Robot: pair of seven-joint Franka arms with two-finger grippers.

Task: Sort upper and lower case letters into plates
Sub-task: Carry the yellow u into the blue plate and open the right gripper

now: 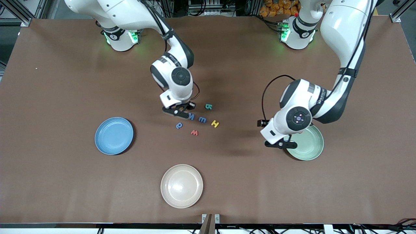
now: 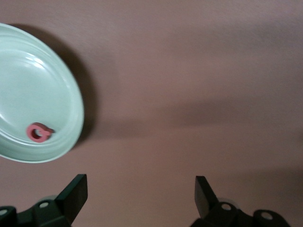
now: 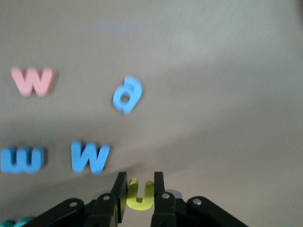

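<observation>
My right gripper (image 1: 178, 112) is down at the cluster of letters, shut on a small yellow letter (image 3: 139, 195) shaped like a u, held between its two black fingers. Around it on the table lie a blue letter (image 3: 90, 157), another blue one (image 3: 21, 160), a blue a (image 3: 127, 94) and a pink-red w (image 3: 32, 80). A yellow H (image 1: 215, 123) and a teal letter (image 1: 208, 106) lie toward the left arm's end. My left gripper (image 2: 142, 196) hangs open beside the mint green plate (image 2: 28, 71), which holds a red letter (image 2: 38, 133). The sky blue plate (image 1: 114, 135) holds nothing.
A beige plate (image 1: 181, 185) sits nearest the front camera, with nothing in it. The brown table (image 1: 65, 81) spreads wide around the plates and letters.
</observation>
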